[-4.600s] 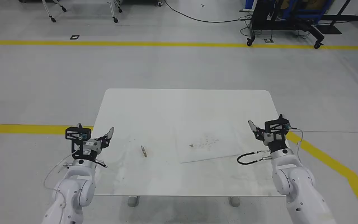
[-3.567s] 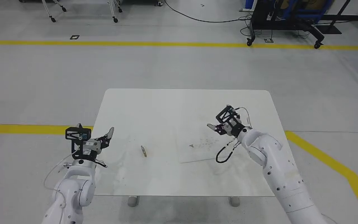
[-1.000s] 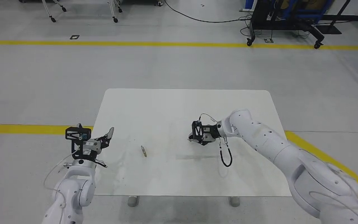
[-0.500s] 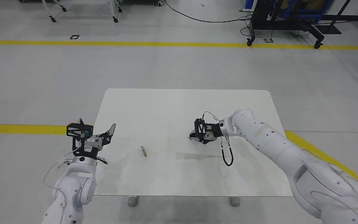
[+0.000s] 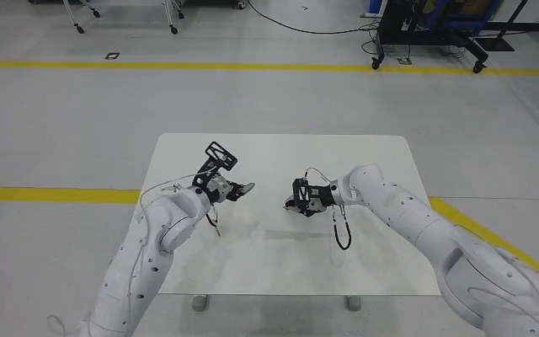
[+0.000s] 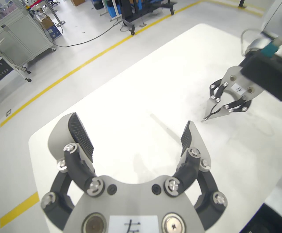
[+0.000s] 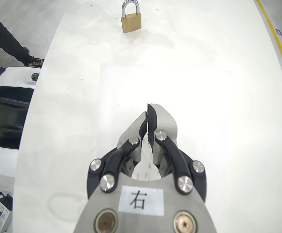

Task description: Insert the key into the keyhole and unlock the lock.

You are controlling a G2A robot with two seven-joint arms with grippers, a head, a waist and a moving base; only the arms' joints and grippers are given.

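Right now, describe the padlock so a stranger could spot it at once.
Start at the white table. The padlock stands upright on it, apart from the shut right tool and straight ahead of it. Its brass body and silver shackle set it apart from the grey-and-black tool.

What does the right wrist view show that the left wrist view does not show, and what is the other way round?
Right wrist view alone: the padlock, standing upright on the table ahead of the right gripper.
Left wrist view alone: the left gripper, open above the table.
Both: the table and the right gripper, shut with its tips low at the table. I cannot see whether it holds the key.
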